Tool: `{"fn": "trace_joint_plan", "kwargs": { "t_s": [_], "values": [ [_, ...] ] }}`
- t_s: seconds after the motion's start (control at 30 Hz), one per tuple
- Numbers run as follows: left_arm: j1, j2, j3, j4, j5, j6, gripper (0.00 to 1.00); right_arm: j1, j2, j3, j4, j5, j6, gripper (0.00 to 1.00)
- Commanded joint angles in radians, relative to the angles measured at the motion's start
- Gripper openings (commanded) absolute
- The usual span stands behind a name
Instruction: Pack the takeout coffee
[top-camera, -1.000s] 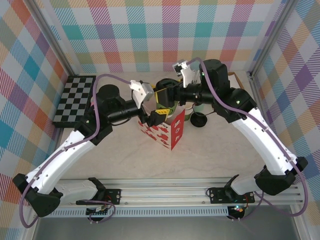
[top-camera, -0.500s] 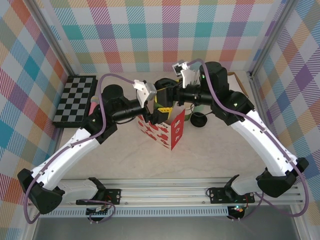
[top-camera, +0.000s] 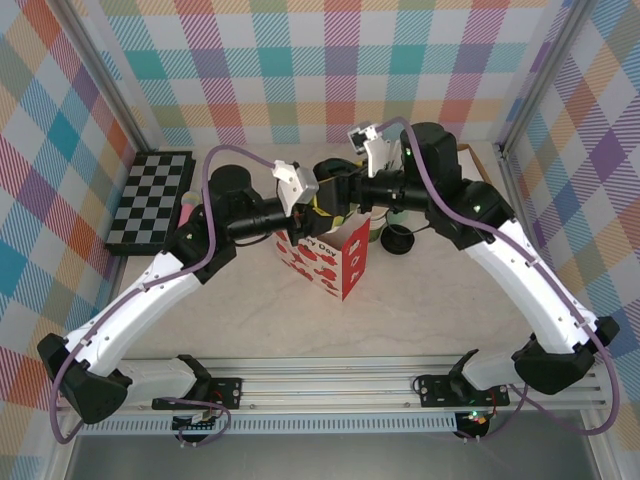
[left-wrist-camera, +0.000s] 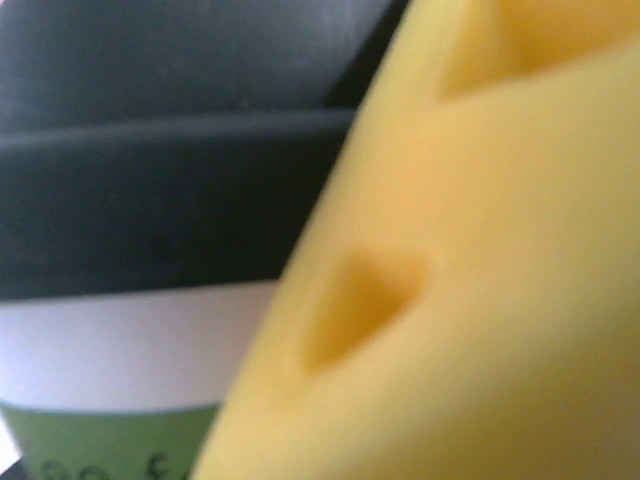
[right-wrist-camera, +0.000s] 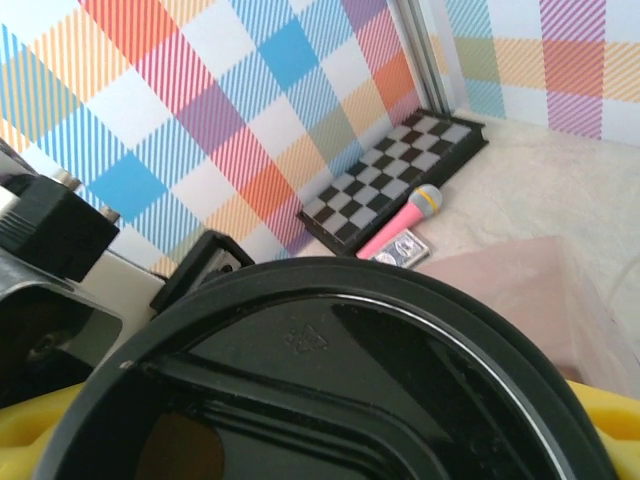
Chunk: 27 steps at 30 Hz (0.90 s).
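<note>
Right wrist, right end effector (right-wrist-camera: 318, 445) clasping coffee (right-wrist-camera: 330, 330)

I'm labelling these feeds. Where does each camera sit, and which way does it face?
Top external: above and behind the bases, looking down at the table; both arms whole, left gripper and right gripper meet over the red-and-white bag.
Left wrist: on the left arm, pressed close to the takeout coffee; one yellow finger shows.
Right wrist: looks across the coffee's lid toward the checkerboard; yellow fingers at the bottom corners.
Shared: both wrist views show the coffee's black lid.
</note>
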<state>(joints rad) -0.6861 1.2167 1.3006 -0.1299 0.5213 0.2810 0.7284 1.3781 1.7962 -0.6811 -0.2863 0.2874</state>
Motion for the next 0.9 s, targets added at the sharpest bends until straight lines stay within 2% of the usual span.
{"fn": "trace_joint_plan", "kwargs": {
  "t_s": [0.0,0.07,0.2,0.5,0.7,0.87],
  "values": [
    [-0.003,0.011,0.028,-0.137,-0.022,0.159,0.35,-0.017,0.005,0.121,-0.243,0.057,-0.005,0.78],
    [-0.003,0.013,0.033,-0.160,-0.023,0.193,0.36,-0.037,0.003,0.149,-0.329,0.056,0.004,0.89],
    [-0.003,0.026,0.068,-0.234,-0.008,0.232,0.38,-0.052,0.007,0.202,-0.429,0.017,0.016,1.00],
    [-0.002,0.039,0.096,-0.241,0.003,0.256,0.39,-0.053,0.100,0.329,-0.536,-0.041,0.069,1.00],
    [-0.002,0.036,0.096,-0.223,0.026,0.259,0.40,-0.053,0.158,0.400,-0.625,0.083,0.100,1.00],
    [-0.002,0.027,0.083,-0.190,0.053,0.260,0.40,-0.053,0.182,0.399,-0.584,-0.060,0.135,1.00]
  ]
}}
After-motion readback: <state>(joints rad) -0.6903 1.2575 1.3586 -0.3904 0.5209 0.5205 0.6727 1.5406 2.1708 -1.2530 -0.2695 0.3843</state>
